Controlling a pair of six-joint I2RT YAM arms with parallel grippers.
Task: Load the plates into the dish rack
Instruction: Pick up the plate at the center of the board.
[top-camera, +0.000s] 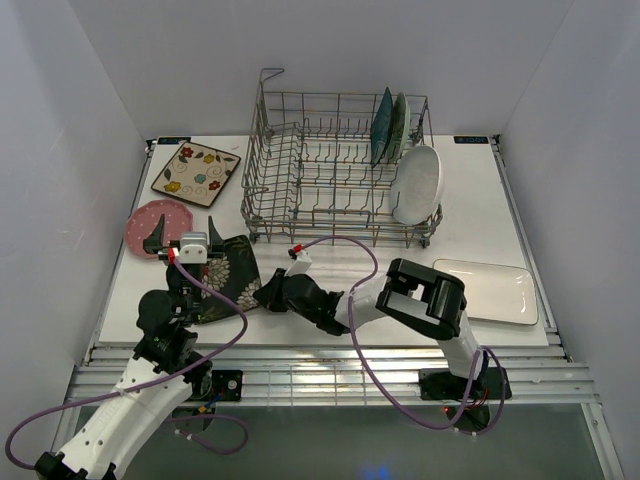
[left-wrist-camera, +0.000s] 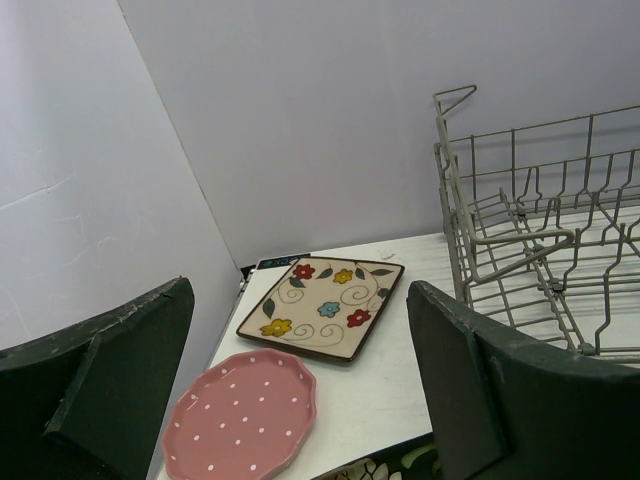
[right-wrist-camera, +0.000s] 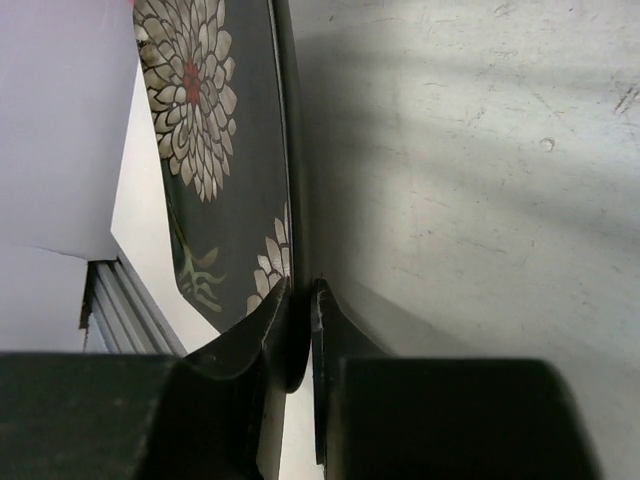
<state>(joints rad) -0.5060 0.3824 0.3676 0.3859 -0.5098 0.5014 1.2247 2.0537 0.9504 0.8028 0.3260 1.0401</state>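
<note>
The dark patterned square plate (top-camera: 228, 275) lies on the table at the near left, and my right gripper (top-camera: 268, 293) is shut on its right rim. In the right wrist view the fingers (right-wrist-camera: 270, 320) pinch the dark plate (right-wrist-camera: 210, 150) edge-on. My left gripper (top-camera: 185, 232) hangs open and empty over the pink dotted plate (top-camera: 158, 226), with the cream floral plate (top-camera: 196, 173) beyond it. The dish rack (top-camera: 320, 170) holds the teal plate (top-camera: 383, 125), the mint-green plate (top-camera: 400, 125) and the white oval plate (top-camera: 416, 185) at its right end. The white rectangular plate (top-camera: 487, 290) lies at the right.
In the left wrist view the pink plate (left-wrist-camera: 240, 415) and the floral plate (left-wrist-camera: 325, 305) lie between the open gripper (left-wrist-camera: 300, 295) fingers, with the rack (left-wrist-camera: 540, 250) to the right. White walls close in both sides and the back. The table's near edge is a slatted rail (top-camera: 320, 365).
</note>
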